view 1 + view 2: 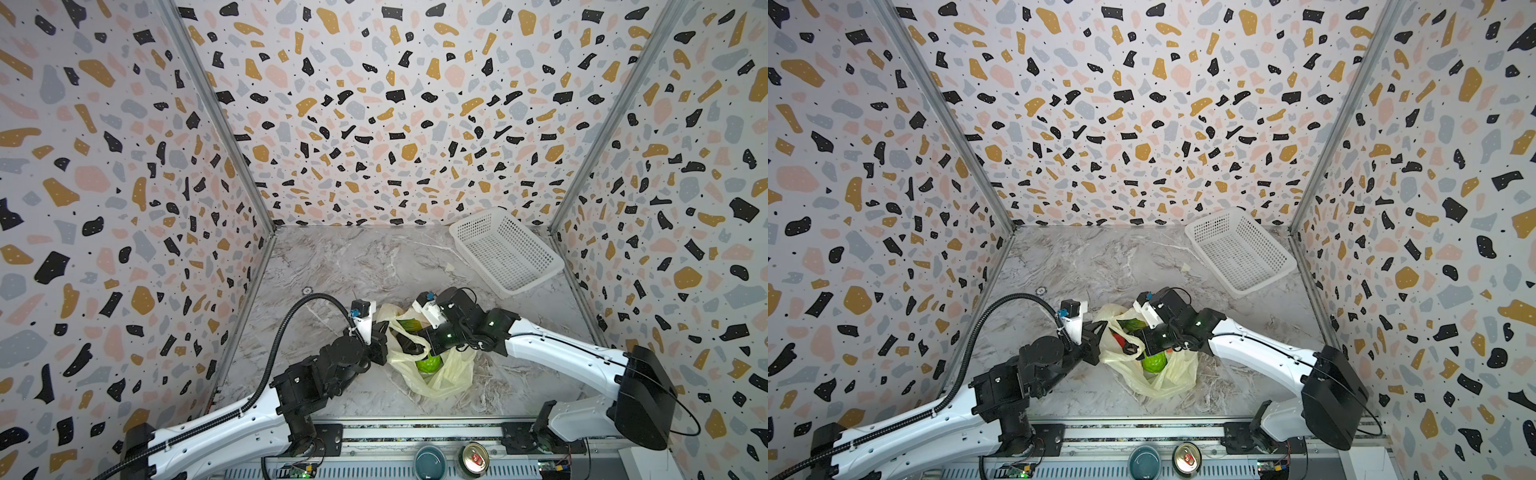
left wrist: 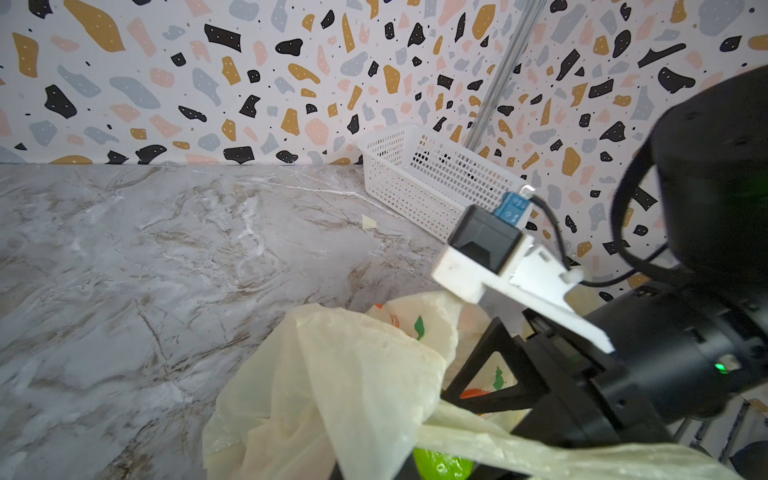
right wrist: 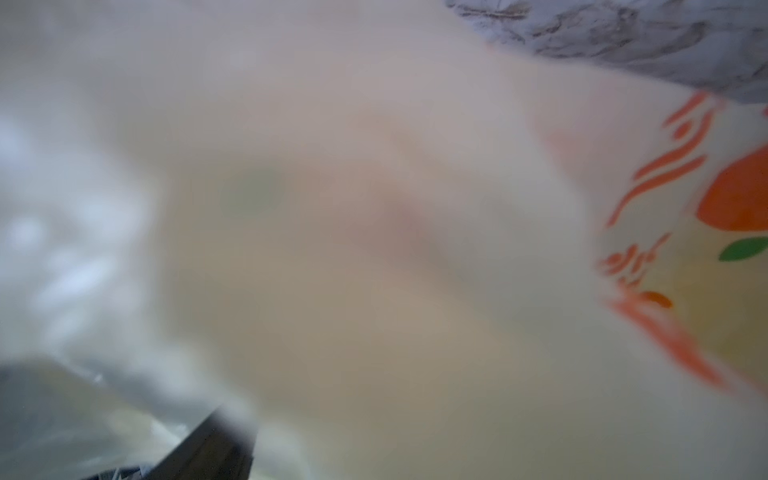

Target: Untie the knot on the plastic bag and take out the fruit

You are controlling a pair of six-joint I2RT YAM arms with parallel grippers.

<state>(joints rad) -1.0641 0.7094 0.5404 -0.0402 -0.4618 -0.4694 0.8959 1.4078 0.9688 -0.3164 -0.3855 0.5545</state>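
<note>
**Bag lies open, fruit inside**

At the bench's (image 1: 332, 266) near middle the plastic bag (image 1: 446, 376) gapes, holding a lime green fruit (image 1: 428, 363) and a dark green fruit (image 1: 409, 324). The left fingers (image 1: 380, 343) are clamped on its rim, and the right fingers (image 1: 411, 345) are spread inside. Plastic blurs the right wrist view, bar the orange print (image 3: 735, 199). Beyond, far right, stands a white basket (image 1: 540, 270).

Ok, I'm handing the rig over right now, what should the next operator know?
Left pincer: shut on the thin pale-yellow plastic bag at its left edge.
Right pincer: open, reaching into the bag's mouth; nothing visibly gripped.
Fruit: round lime-green piece and dark green piece lie inside.
Done: knot appears untied.
Left: take every fruit out; white perforated plastic basket sits back right.
</note>
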